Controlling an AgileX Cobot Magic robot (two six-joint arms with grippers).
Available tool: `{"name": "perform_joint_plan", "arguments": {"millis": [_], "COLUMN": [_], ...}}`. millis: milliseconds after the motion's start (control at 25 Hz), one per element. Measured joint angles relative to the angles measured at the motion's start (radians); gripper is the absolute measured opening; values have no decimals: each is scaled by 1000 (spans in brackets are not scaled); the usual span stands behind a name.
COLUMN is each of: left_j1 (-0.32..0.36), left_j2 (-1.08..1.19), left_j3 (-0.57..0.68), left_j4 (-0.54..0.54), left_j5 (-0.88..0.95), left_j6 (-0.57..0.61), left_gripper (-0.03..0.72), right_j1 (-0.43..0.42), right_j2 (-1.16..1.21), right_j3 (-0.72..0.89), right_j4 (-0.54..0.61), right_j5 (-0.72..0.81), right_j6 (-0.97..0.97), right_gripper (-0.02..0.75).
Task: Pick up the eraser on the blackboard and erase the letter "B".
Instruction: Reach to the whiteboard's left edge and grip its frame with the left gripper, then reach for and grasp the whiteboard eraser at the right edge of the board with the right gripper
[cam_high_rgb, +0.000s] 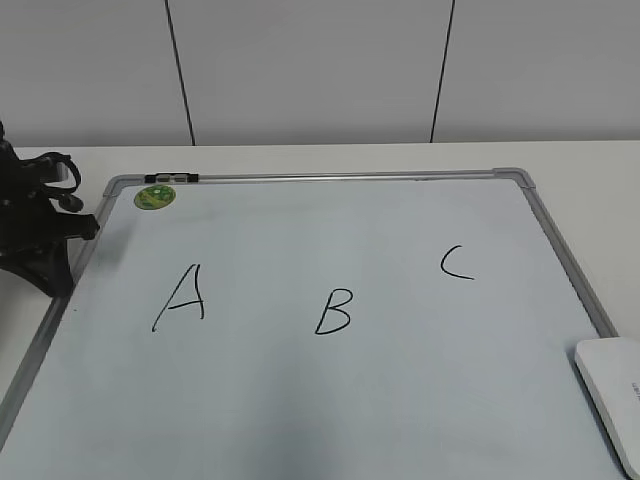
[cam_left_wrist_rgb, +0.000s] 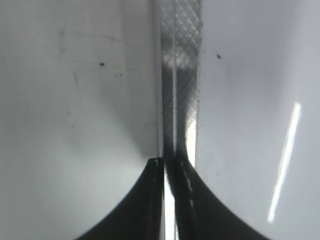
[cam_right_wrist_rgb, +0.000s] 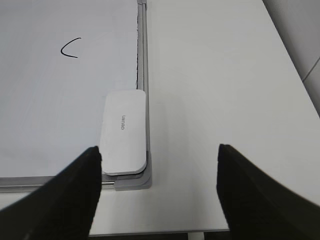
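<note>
Two wide-apart right jaws (cam_right_wrist_rgb: 157, 172) hang above the desk (cam_right_wrist_rgb: 210, 100), with the eraser (cam_right_wrist_rgb: 124, 132) between them, nearer the left one, lying in the board's (cam_high_rgb: 300, 400) corner. Left jaws (cam_left_wrist_rgb: 170, 167) are pressed together over the frame, and "B" (cam_high_rgb: 334, 311) sits mid-board.
</note>
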Motion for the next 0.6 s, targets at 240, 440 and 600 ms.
{"name": "perform_joint_plan", "arguments": {"millis": [240, 440, 600], "left_j1": [0, 0, 0], "left_j2": [0, 0, 0], "left_j3": [0, 0, 0], "left_j4": [3, 8, 8], "left_j5": [2, 2, 2], "left_j6": [0, 0, 0], "left_gripper": [20, 20, 20], "right_j1": [0, 0, 0], "right_j2": [0, 65, 224], "right_j3": [0, -31, -92], "right_j4": [0, 13, 15], "right_j5": [0, 0, 9], "right_j6": [0, 2, 4], "right_gripper": [533, 533, 533]}}
